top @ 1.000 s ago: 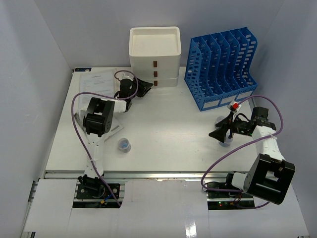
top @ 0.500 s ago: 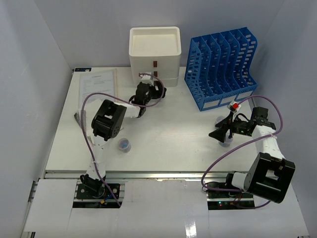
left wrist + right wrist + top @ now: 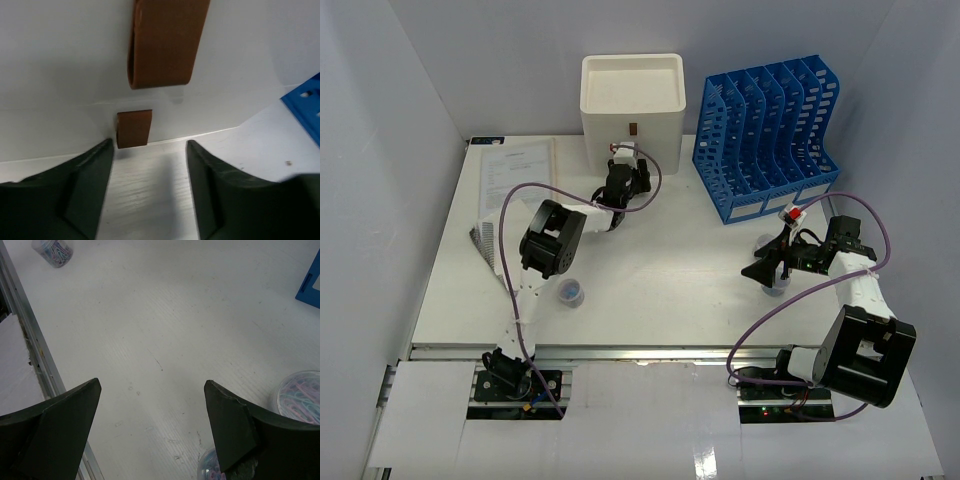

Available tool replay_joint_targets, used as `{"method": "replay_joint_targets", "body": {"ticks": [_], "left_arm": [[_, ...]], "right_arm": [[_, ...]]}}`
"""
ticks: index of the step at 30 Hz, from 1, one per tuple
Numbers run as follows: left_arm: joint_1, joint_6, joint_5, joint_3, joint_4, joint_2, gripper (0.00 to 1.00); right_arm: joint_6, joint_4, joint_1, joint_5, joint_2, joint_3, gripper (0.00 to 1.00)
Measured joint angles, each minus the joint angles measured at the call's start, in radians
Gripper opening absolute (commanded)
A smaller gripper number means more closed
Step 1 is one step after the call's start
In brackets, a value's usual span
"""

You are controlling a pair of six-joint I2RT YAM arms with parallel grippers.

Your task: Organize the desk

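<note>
left gripper (image 3: 149, 155) — swung across to drawer box (image 3: 632, 100), jaws apart, empty | right gripper (image 3: 150, 405) — unmoved, spread wide

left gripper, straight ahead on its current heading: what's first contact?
Probably the front face of the cream drawer box, around the lower brown handle, which sits just ahead of the open left gripper. Only bare desk lies between; the remaining gap is hard to judge.

From above, my left gripper (image 3: 626, 160) hides the lower front of the cream plastic drawer box (image 3: 632, 90); its wrist view cuts off the upper brown strap handle (image 3: 167, 42).
</note>
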Motion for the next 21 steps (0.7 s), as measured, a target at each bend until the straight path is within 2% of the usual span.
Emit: {"method": "replay_joint_targets", "body": {"ticks": [3,10,15,21], "left_arm": [[-0.001,0.019,-0.001,0.009,-0.012,0.016,0.39],[0.011,0.045,-0.012,0.008,-0.011,0.017,0.03],[0.013,0.070,-0.014,-0.022,0.013,0.010,0.00],[0.013,0.082,0.013,-0.177,0.092,-0.095,0.00]], "right_arm": [[0.000,0.000,0.000,0.000,0.000,0.000,0.90],[0.000,0.000,0.000,0.000,0.000,0.000,0.90],[0.000,0.000,0.000,0.000,0.000,0.000,0.90],[0.000,0.000,0.000,-0.001,0.000,0.000,0.90]]}}
